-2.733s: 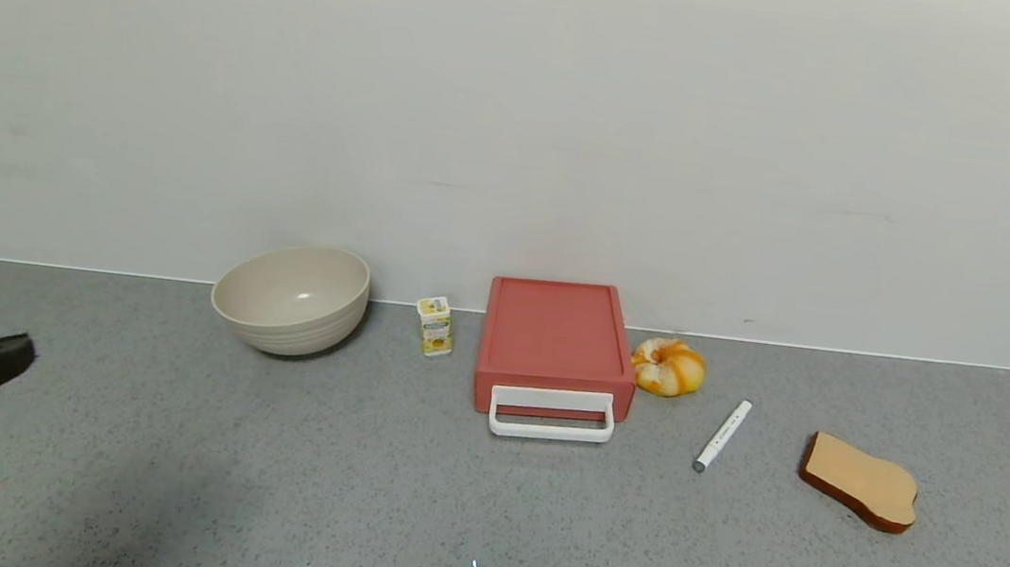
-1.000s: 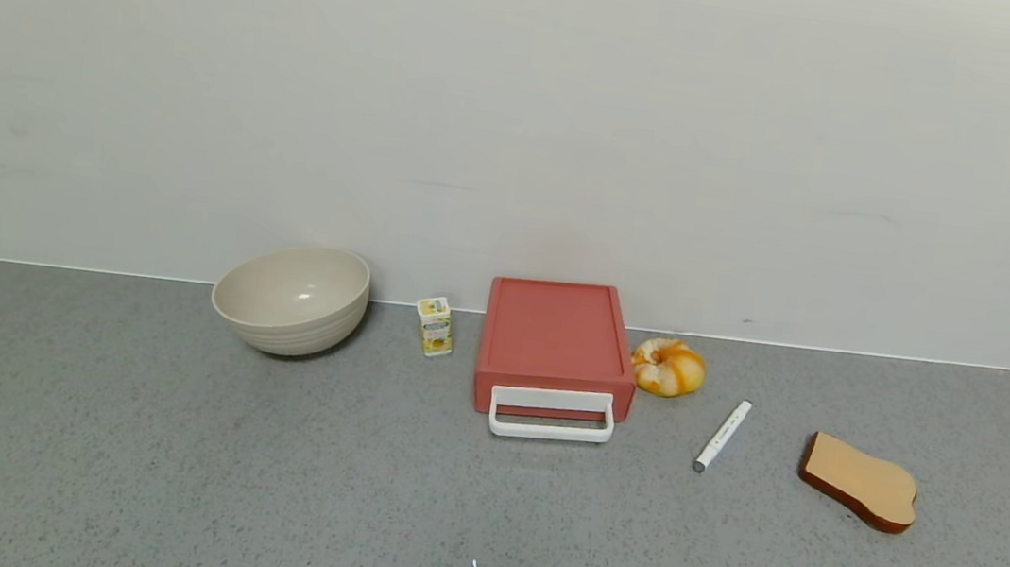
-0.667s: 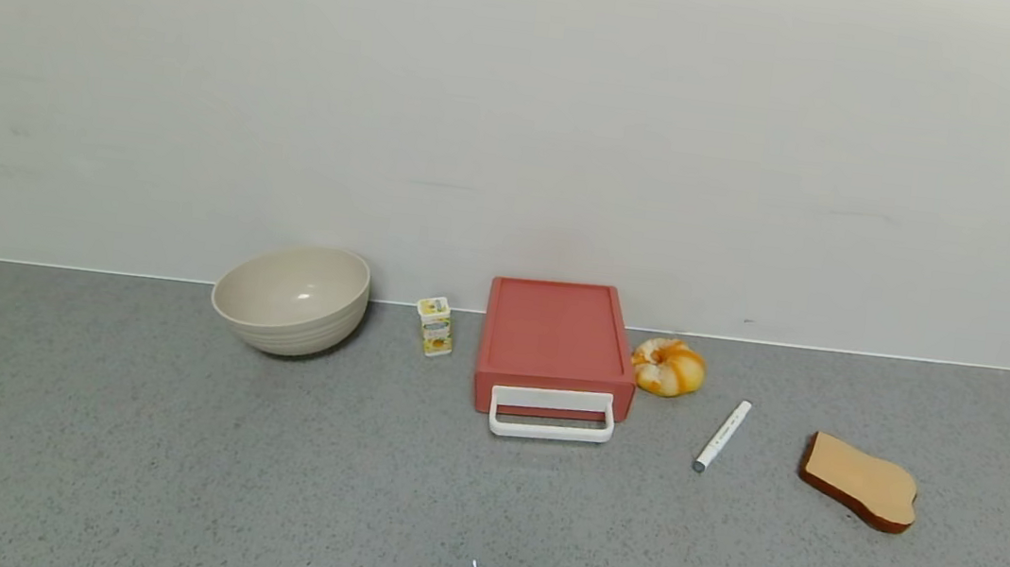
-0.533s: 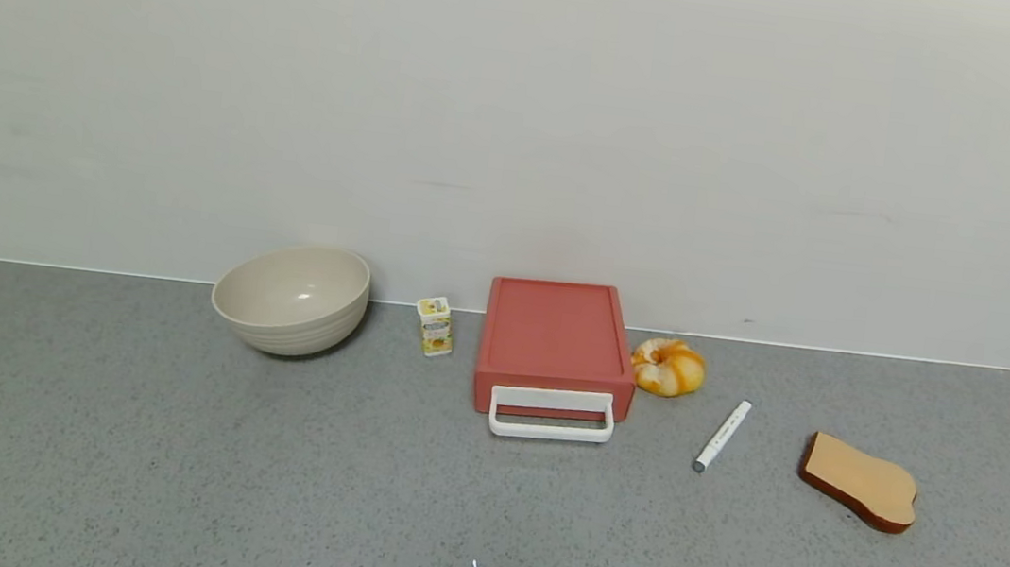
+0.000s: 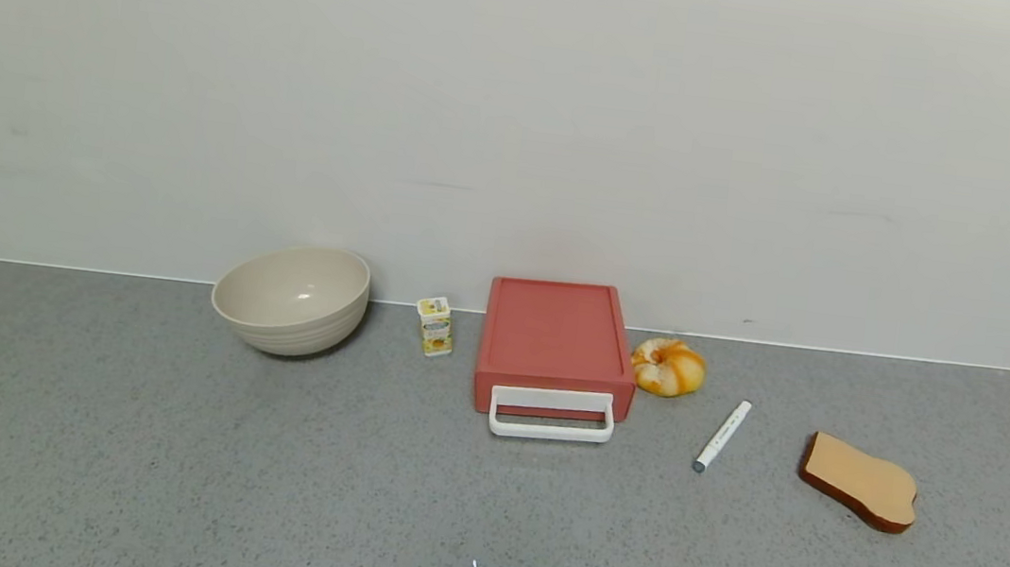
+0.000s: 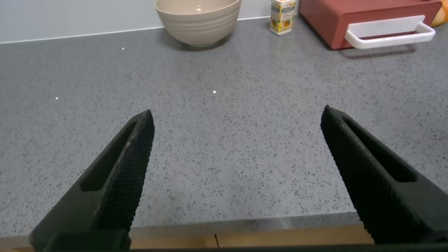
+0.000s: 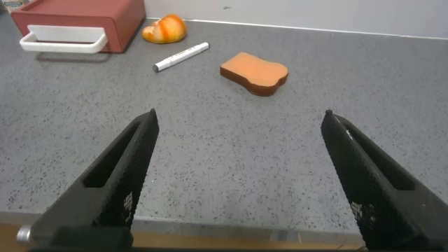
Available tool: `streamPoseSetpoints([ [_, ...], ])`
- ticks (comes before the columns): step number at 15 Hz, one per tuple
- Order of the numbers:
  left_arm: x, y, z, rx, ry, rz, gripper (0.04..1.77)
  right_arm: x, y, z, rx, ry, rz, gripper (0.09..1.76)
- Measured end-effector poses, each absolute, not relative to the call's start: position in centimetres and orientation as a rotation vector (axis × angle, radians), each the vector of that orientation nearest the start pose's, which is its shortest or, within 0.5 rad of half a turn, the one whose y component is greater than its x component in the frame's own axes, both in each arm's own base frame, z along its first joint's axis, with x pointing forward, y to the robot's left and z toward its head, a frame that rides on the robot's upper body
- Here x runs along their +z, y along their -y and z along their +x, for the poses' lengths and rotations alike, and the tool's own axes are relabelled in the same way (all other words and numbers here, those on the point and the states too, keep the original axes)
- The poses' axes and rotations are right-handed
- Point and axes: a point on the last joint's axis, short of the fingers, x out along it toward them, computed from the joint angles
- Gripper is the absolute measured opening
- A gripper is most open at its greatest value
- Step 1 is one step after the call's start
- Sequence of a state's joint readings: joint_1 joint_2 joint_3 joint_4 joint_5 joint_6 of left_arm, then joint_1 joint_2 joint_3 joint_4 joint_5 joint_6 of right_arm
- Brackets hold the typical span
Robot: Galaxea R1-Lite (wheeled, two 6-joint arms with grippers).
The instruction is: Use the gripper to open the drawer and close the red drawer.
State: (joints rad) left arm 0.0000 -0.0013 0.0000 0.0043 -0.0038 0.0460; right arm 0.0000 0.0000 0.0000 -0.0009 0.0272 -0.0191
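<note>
The salmon-red drawer box (image 5: pixel 556 337) stands against the back wall, its drawer pushed in, with the white loop handle (image 5: pixel 552 416) at its front. It also shows in the left wrist view (image 6: pixel 364 17) and in the right wrist view (image 7: pixel 84 21). Neither gripper shows in the head view. My left gripper (image 6: pixel 238 122) is open and empty above the counter's front edge, far from the drawer. My right gripper (image 7: pixel 241 122) is open and empty above the front edge too.
On the grey counter (image 5: pixel 348 494) stand a beige bowl (image 5: pixel 291 297) and a small yellow carton (image 5: pixel 435 325) left of the box. A bread roll (image 5: pixel 668 367), a white marker (image 5: pixel 722 436) and a toast slice (image 5: pixel 860 481) lie to its right.
The dark arm that showed at the left edge of the head view 2.7 s ago has left that view. Nothing on the counter has moved.
</note>
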Motion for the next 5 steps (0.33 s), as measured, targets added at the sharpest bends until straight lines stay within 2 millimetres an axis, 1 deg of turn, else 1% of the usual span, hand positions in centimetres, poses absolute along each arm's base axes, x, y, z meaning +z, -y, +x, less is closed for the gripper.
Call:
streamPoseSetpoints([
  [5,7.5,0.01,-2.29,-0.003,-0.003,0.046,1.72,7.56,-0.06,-2.28,0.027,0.002,-0.021,1.71],
])
